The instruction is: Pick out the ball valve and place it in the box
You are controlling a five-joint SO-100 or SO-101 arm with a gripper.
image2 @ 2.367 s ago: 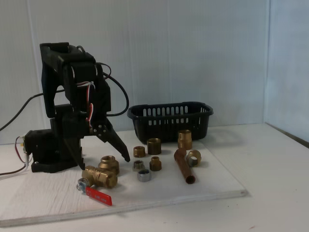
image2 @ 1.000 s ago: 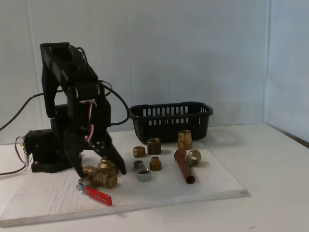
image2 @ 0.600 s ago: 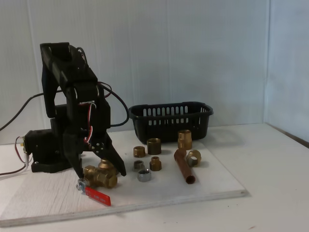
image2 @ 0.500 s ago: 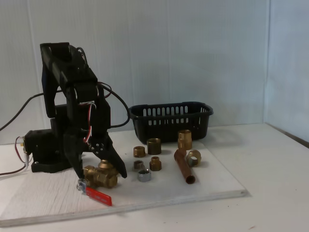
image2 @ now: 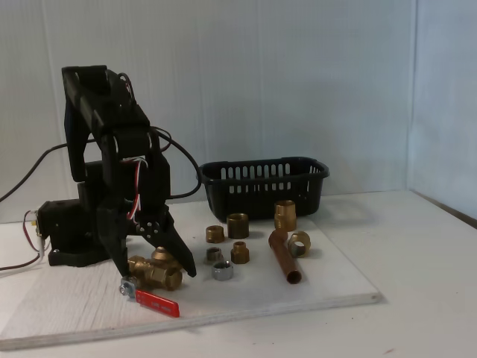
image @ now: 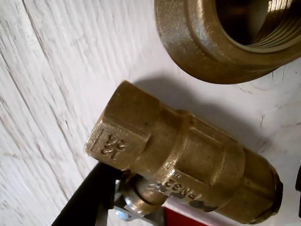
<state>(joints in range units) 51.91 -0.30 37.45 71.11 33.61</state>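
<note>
Claw: the claw is lowered around the ball valve, its two black fingers spread apart on either side of the brass body.
Writing: raised characters are cast on the ball valve; "12" is read on the hexagonal end, the rest is unclear.
Change: the red lever is seen swung further rightward than half a second ago.
Valve: brass body, red lever, silver nut; it lies on the white board on the worktop.
Box: the box stands well apart, behind the fittings.

The claw has come down from above the board to straddle the ball valve.
</note>
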